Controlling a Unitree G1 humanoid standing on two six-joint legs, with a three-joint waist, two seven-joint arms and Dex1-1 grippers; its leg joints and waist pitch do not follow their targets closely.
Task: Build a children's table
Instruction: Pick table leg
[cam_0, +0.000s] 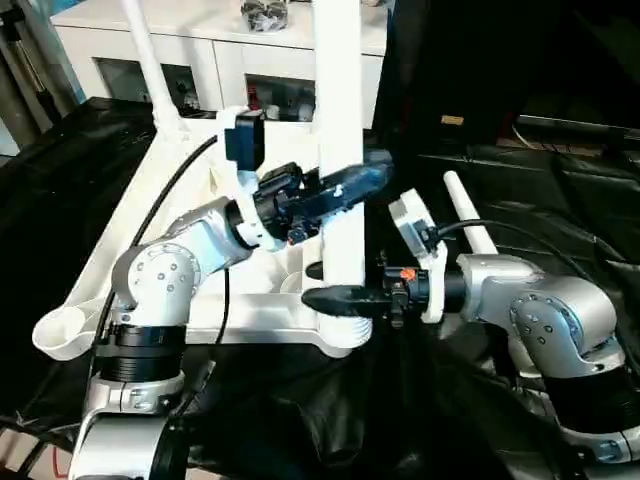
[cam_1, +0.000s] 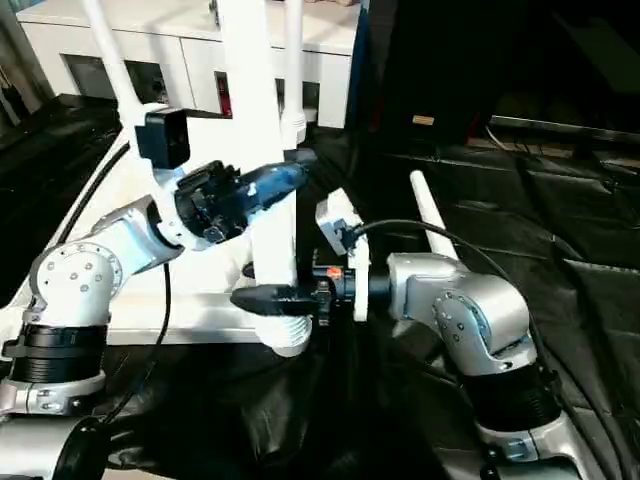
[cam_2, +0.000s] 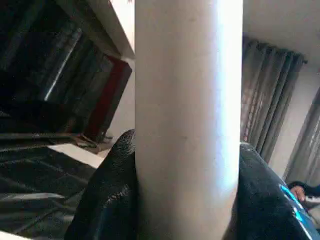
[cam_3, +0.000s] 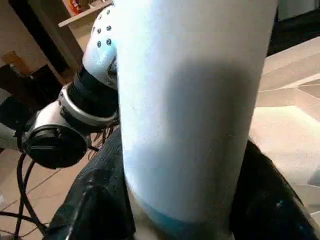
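The white tabletop (cam_0: 150, 215) lay upside down on a black sheet (cam_0: 60, 170), its ribbed underside up and its long sides running away from the robot toward a white glass-door cabinet (cam_0: 215, 60) at the back of the room. At its near left corner an empty rounded socket (cam_0: 65, 335) faced up. A far leg (cam_0: 150, 65) rose from the far left corner, leaning a little to the left, its long axis close to vertical.

The left gripper (cam_0: 345, 185) reached in from the left at about mid-height of the near leg (cam_0: 340, 120), and its jaws were closed around that leg; the left wrist view showed a black finger (cam_2: 107, 200) on each side of the white tube. The near leg was held upright above the near right corner socket (cam_0: 340, 325), long axis vertical, its upper end running out of the top of the picture.

Lower down, just above the leg's lower end, the right gripper (cam_0: 335, 298) came in level from the right, and its jaws sat on either side of the same leg; in the right wrist view the black fingers (cam_3: 92, 200) flanked the tube closely, though whether they pressed on it could not be told.

To the right, a loose leg (cam_0: 470, 225) lay on the black sheet, its long axis pointing away from the robot and slightly leftward. Grey curtains (cam_2: 272, 105) hung in the room behind
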